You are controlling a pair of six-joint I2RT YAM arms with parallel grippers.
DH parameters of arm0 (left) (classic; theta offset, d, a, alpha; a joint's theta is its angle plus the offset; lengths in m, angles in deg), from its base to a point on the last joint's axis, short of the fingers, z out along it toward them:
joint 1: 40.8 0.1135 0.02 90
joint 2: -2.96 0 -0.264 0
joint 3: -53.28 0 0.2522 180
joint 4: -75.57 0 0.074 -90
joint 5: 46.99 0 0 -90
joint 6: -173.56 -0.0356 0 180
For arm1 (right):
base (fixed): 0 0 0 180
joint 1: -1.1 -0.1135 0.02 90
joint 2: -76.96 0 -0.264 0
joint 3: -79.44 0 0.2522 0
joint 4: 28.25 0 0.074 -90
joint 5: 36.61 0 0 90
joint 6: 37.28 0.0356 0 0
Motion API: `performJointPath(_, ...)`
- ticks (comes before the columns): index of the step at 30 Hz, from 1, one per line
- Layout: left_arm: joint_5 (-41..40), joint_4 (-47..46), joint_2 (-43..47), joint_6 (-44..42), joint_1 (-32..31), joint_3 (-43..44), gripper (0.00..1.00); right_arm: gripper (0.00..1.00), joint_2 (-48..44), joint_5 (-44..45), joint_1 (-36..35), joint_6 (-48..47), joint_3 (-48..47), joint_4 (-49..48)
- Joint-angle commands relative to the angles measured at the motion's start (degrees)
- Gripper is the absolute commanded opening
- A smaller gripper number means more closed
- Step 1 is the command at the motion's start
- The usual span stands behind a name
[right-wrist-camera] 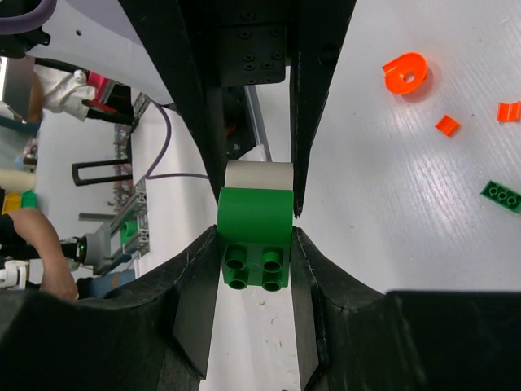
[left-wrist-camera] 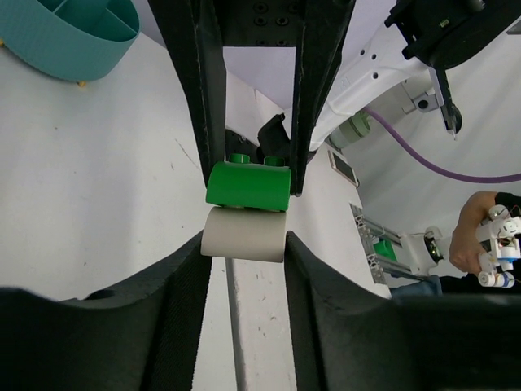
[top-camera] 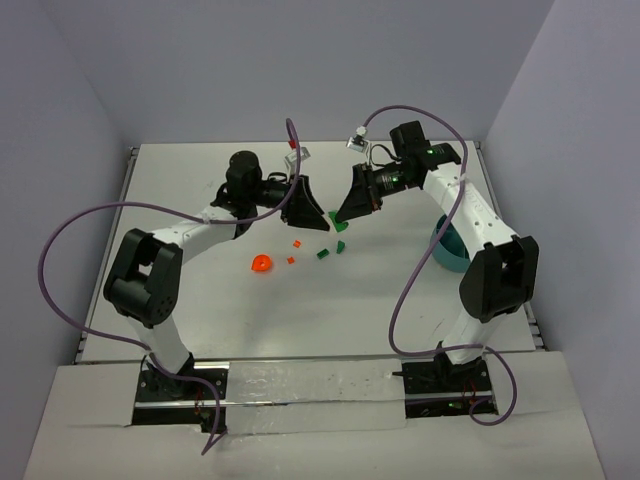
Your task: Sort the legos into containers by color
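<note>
White tabletop (top-camera: pixel 300 330) below, right gripper (right-wrist-camera: pixel 254 238) pinching the green brick (right-wrist-camera: pixel 254 220) and left gripper (left-wrist-camera: pixel 244 241) pinching the grey piece (left-wrist-camera: pixel 244 232) stuck to it between them, so pull straight apart without twisting, teal bowl (top-camera: pixel 446 252) well to the right of right gripper.

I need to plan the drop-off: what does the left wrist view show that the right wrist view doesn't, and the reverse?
Left wrist only: the teal container, divided inside, at top left. Right wrist only: loose orange pieces and a dark green plate on the table. Both: the green brick stuck to a grey brick, with the left pincer closed on the grey one and the right pincer on the green one.
</note>
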Motion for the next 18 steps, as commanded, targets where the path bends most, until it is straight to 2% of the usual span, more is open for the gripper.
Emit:
performJointPath(1,0.8,1.7,0.9,-3.0,-0.4,2.7,0.4,0.0,-2.6,0.3,0.0,-1.1,-0.3,-1.1)
performJointPath(6,1.2,-1.0,1.3,-1.5,-0.3,1.3,0.13,0.0,-2.3,0.7,0.0,-1.2,-0.1,-1.0)
performJointPath(11,1.0,-4.0,1.9,0.1,-0.4,-0.9,0.0,0.0,-2.5,0.3,3.2,-0.1,-0.5,-1.5)
performJointPath(13,0.8,-0.8,2.4,-1.8,-0.2,-1.4,0.0,0.0,-2.8,0.5,4.5,0.1,-0.8,-1.4)
performJointPath(16,-0.4,9.8,2.9,-12.5,-0.2,0.0,0.0,0.0,-3.9,1.6,7.2,-1.0,-2.1,-0.1)
performJointPath(18,-1.7,22.5,3.1,-19.7,-0.1,2.1,0.0,0.0,-4.2,2.2,9.4,-2.3,-3.5,1.7)
